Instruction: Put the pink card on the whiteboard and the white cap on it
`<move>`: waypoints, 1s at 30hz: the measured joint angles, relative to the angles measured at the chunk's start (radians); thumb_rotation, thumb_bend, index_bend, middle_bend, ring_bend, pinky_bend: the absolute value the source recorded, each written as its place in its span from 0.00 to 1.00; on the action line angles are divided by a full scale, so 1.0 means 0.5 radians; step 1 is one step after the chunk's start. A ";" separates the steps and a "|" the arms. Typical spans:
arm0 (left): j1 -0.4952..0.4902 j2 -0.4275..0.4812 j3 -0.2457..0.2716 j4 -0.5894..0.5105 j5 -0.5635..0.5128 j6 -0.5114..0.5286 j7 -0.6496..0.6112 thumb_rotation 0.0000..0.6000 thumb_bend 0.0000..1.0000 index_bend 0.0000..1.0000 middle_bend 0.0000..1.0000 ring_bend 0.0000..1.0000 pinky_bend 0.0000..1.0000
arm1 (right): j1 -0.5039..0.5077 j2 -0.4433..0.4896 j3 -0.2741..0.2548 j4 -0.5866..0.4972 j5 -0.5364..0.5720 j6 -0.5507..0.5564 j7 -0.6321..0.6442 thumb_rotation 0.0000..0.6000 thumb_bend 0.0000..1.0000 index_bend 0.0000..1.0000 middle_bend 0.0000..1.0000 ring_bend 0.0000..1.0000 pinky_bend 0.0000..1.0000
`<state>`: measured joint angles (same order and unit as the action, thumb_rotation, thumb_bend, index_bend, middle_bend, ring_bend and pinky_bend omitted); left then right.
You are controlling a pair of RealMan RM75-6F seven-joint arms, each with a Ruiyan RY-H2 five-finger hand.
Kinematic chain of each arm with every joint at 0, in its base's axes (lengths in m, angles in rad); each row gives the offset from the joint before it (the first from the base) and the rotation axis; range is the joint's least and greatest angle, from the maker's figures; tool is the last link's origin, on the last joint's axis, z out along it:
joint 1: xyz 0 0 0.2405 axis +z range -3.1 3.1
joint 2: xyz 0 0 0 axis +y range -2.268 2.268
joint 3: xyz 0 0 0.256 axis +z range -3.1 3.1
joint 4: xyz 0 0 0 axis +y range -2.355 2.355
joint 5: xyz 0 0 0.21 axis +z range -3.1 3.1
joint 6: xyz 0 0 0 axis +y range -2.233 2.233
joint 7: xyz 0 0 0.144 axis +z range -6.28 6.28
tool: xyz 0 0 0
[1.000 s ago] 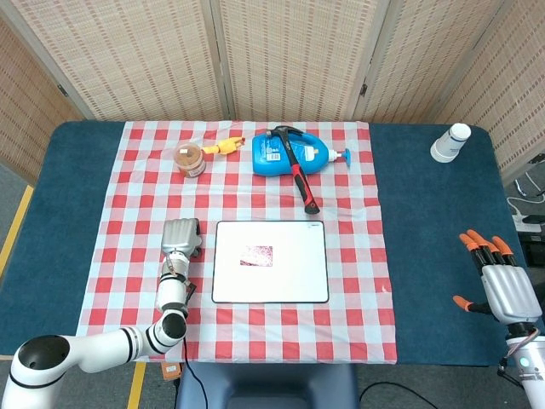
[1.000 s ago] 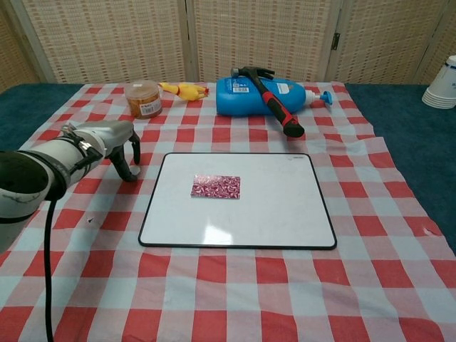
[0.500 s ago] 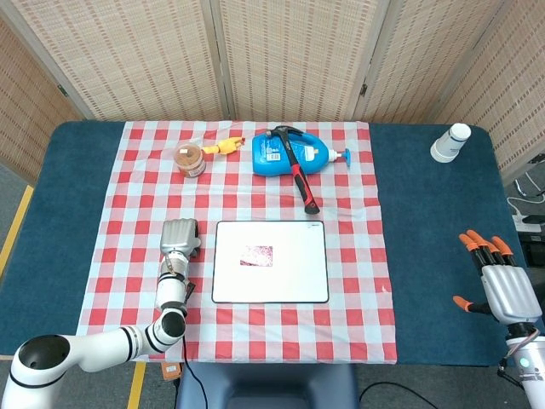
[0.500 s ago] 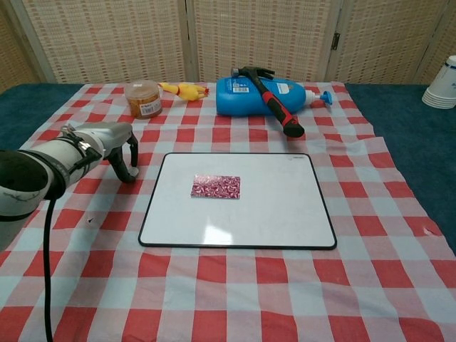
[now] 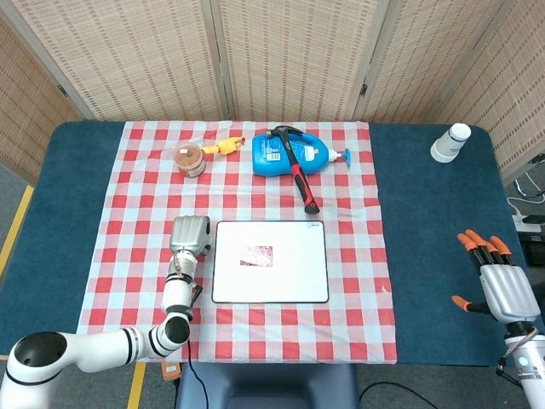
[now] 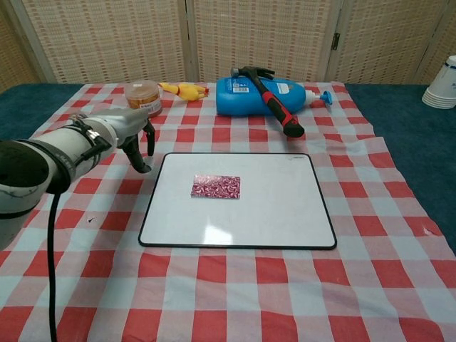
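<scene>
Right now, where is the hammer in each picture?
Head view: the hammer lies near the top middle, its head resting on the blue bottle and its red handle pointing down toward the whiteboard.
Chest view: the hammer is at the upper middle, slanting down to the right across the same bottle.
Shared landmark: the blue bottle under the hammer's head.

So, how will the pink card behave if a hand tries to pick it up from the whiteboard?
The pink card lies flat on the glossy whiteboard, so it probably slides rather than lifts. It looks thin, hence likely light and somewhat bendable, with little edge to grip.
</scene>
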<state>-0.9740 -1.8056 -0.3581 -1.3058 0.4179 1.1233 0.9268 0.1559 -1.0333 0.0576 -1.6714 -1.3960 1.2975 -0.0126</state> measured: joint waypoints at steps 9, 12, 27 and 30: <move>-0.184 -0.144 -0.038 -0.115 -0.012 0.106 0.174 1.00 0.30 0.53 1.00 1.00 1.00 | 0.008 0.004 -0.008 0.003 -0.008 -0.018 0.014 1.00 0.04 0.00 0.00 0.00 0.00; -0.242 -0.232 -0.046 -0.107 -0.021 0.129 0.212 1.00 0.30 0.53 1.00 1.00 1.00 | 0.006 0.012 -0.005 0.008 -0.006 -0.015 0.037 1.00 0.04 0.00 0.00 0.00 0.00; -0.418 -0.482 -0.102 0.064 0.026 0.204 0.302 1.00 0.30 0.53 1.00 1.00 1.00 | 0.000 0.029 -0.005 0.028 -0.016 -0.010 0.099 1.00 0.04 0.00 0.00 0.00 0.00; -0.413 -0.506 -0.093 0.131 0.037 0.212 0.304 1.00 0.30 0.53 1.00 1.00 1.00 | 0.003 0.030 0.000 0.033 -0.003 -0.017 0.104 1.00 0.04 0.00 0.00 0.00 0.00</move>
<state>-1.1806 -2.0585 -0.4045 -1.2403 0.4364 1.2294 1.0789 0.1572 -1.0184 0.0576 -1.6550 -1.3976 1.2889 0.0395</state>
